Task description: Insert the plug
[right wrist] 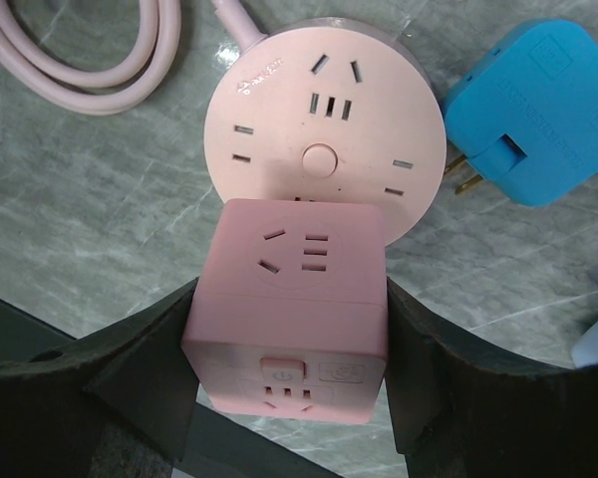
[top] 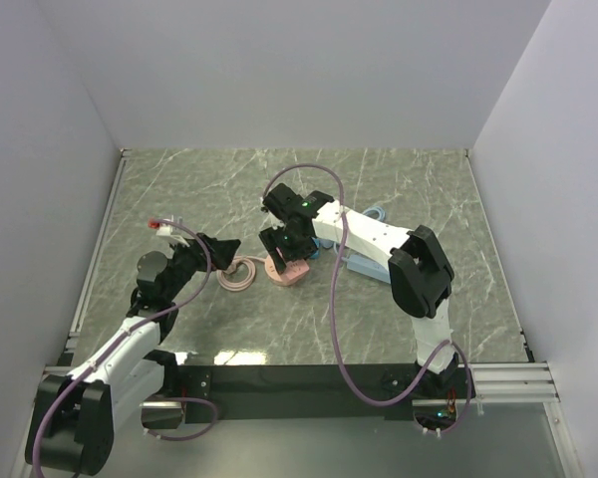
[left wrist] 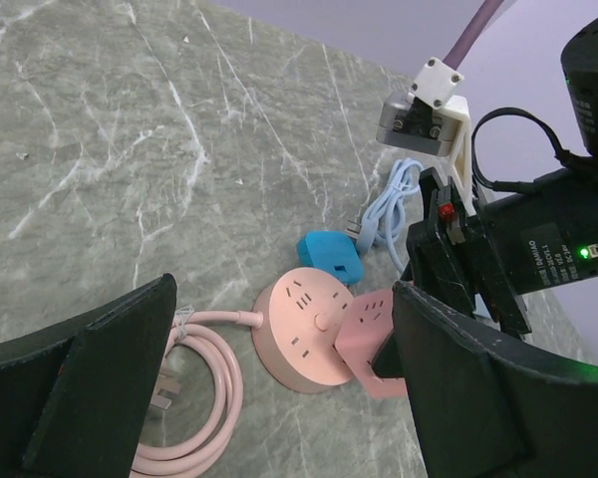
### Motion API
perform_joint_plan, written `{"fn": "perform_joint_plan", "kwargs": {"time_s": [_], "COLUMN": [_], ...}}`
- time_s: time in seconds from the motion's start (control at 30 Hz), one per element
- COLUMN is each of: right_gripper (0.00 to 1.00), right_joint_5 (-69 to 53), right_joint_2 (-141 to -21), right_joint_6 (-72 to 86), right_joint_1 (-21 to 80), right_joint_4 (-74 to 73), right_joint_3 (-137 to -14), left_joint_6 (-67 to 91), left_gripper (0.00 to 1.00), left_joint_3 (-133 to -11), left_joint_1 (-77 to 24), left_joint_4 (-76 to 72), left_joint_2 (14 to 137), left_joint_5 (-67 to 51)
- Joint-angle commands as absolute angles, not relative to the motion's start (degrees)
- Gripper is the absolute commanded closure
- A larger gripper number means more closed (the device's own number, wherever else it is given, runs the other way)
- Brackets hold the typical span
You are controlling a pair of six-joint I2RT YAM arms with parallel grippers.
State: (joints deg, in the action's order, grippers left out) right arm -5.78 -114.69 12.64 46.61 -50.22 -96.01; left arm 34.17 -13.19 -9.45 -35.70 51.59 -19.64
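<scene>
The small bright blue plug (right wrist: 533,110) lies on the marble table, metal prongs (right wrist: 463,177) pointing at a round pink socket hub (right wrist: 324,149). It also shows in the left wrist view (left wrist: 327,257), just beyond the hub (left wrist: 304,334). My right gripper (right wrist: 291,299) is shut on a pink cube (right wrist: 294,329), held over the hub's near edge. My left gripper (left wrist: 279,398) is open and empty, hovering left of the hub (top: 284,271). In the top view my right gripper (top: 284,247) partly hides the plug.
A coiled pink cord (top: 241,274) lies left of the hub, under my left gripper (top: 222,249). A pale-blue power strip (top: 364,267) lies under the right arm, and its pale cord (left wrist: 384,214) is behind the plug. White walls enclose the table.
</scene>
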Motion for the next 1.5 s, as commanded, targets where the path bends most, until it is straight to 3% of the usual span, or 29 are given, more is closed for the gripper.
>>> {"fn": "perform_joint_plan", "kwargs": {"time_s": [0.0, 0.97, 1.47], "right_gripper": [1.00, 1.00, 1.00], "right_joint_5": [-1.8, -0.7, 4.9], "right_joint_2": [-116.2, -121.0, -115.7], "right_joint_6": [14.1, 16.3, 21.3], "right_joint_1": [46.6, 48.6, 51.5], "right_joint_4": [-50.7, -49.7, -47.7], "right_joint_3": [-97.5, -100.6, -91.9], "left_joint_6": [34.8, 34.9, 34.9], "left_gripper": [0.05, 0.04, 0.04], "left_joint_3": [-12.5, -12.2, -12.2], "left_joint_1": [-9.1, -9.1, -9.1], "left_joint_4": [-37.4, -37.0, -37.3], "left_joint_2": [50.0, 49.0, 49.6], "left_joint_5": [-20.2, -20.7, -20.4]}}
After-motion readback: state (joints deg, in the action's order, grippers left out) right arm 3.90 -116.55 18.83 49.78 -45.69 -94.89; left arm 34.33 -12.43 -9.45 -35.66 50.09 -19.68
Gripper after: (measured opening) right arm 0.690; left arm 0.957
